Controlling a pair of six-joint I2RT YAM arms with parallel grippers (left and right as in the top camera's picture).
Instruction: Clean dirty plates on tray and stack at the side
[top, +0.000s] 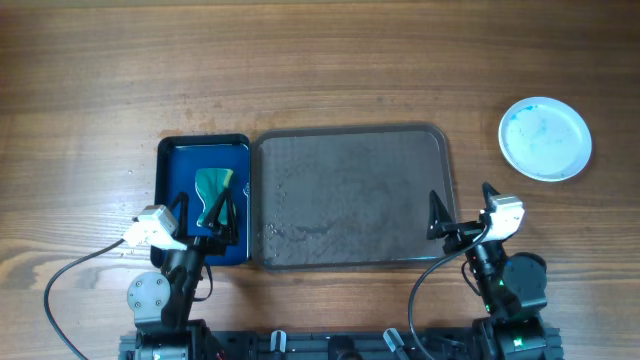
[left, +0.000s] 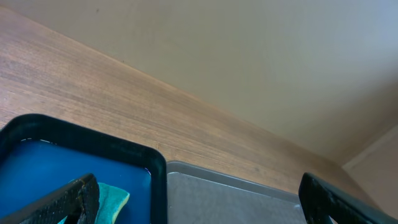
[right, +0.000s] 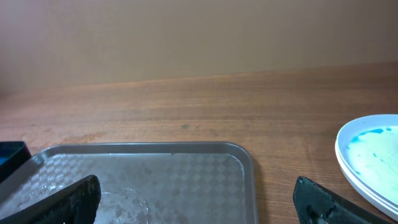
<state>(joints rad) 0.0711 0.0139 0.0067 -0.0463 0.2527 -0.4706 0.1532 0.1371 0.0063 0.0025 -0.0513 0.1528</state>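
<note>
The large grey-brown tray lies mid-table with no plates on it; it also shows in the left wrist view and the right wrist view. The white plates sit stacked on the table to the right of the tray, the top one smeared with pale blue; their edges show in the right wrist view. My left gripper is open above the small blue tray, empty. My right gripper is open and empty over the grey tray's right front corner.
A glossy dark blue tray lies against the grey tray's left side, with a teal sponge in it; the sponge shows beside my left finger in the left wrist view. A wet patch marks the grey tray's front left.
</note>
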